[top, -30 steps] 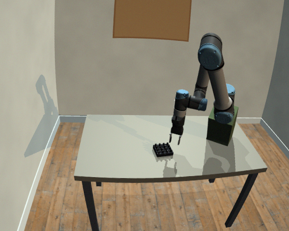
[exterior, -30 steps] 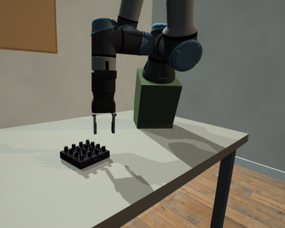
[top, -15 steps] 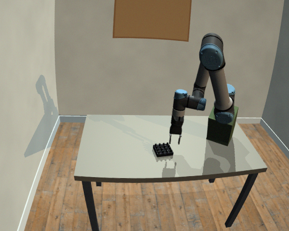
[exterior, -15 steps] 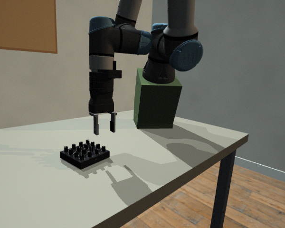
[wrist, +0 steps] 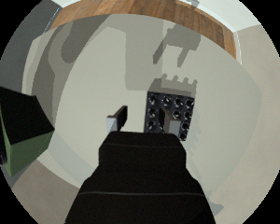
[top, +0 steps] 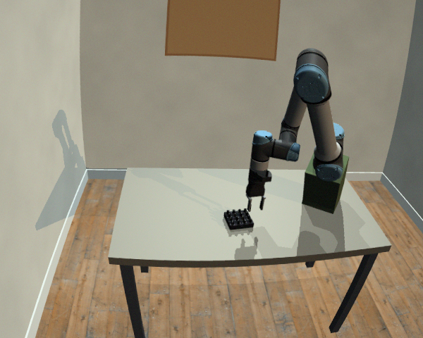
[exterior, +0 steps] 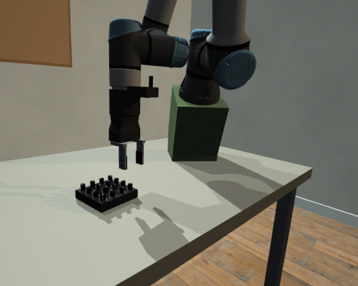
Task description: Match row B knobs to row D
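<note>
The black knob box (top: pixel 242 227) (exterior: pixel 88 201) (wrist: pixel 160 106) stands flat on the table (top: pixel 161 232) (exterior: pixel 34 233) (wrist: pixel 224 107), with several black knobs upright in a grid. A small spot, perhaps the socket (exterior: pixel 120 199), shows on its side toward the table's near edge. Printed names and marks are too small to read, and the knobs' line directions cannot be told surely. My gripper (top: pixel 255 209) (exterior: pixel 131 166) (wrist: pixel 143 113) is open and empty, pointing down above the table, higher than the knobs and beside the box on the robot-base side. In the wrist view one finger hides some knobs.
The green base block (top: pixel 321 189) (exterior: pixel 194 132) (wrist: pixel 30 135) carries the arm at the right of the table in the top and exterior views. Shadows of the arm and gripper fall on the table near the box. A brown board (top: pixel 223 29) hangs on the wall.
</note>
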`<state>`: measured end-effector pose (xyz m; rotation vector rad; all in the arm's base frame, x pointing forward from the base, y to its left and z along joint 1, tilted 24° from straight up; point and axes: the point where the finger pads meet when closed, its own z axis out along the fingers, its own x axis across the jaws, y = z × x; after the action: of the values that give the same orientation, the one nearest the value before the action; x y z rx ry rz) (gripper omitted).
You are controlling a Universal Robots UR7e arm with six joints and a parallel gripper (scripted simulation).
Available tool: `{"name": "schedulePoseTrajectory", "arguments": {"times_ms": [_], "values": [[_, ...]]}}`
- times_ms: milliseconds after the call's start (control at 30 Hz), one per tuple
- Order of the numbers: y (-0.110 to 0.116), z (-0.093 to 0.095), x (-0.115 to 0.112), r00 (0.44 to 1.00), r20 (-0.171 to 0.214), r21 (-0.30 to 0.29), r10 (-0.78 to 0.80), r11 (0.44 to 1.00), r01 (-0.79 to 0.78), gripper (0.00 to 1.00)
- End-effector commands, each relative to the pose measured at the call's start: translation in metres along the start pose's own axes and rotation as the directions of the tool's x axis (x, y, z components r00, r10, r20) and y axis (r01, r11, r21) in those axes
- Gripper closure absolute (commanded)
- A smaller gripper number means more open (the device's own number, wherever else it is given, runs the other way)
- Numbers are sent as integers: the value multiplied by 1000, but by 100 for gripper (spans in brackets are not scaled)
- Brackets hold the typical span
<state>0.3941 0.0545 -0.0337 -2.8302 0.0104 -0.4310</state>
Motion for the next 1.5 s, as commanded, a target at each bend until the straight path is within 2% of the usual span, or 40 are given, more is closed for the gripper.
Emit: {"name": "schedulePoseTrajectory", "arguments": {"times_ms": [0,100,167,600,667,733,1167,1233,1333,1467], "values": [[0,-2,2,988,-2,6,-156,988,156,0],[0,-2,3,984,-2,6,-178,984,178,0],[0,-3,3,966,-2,5,-259,966,259,0],[1,-5,5,853,-4,5,-522,853,522,0],[1,-5,5,853,-4,5,-522,853,522,0],[1,-6,6,807,-4,4,-591,807,591,0],[4,-8,10,608,-6,3,-794,608,794,0],[4,-8,10,608,-6,3,-794,608,794,0],[5,-9,11,524,-6,2,-852,524,852,0],[6,-10,13,451,-7,2,-893,451,893,0]]}}
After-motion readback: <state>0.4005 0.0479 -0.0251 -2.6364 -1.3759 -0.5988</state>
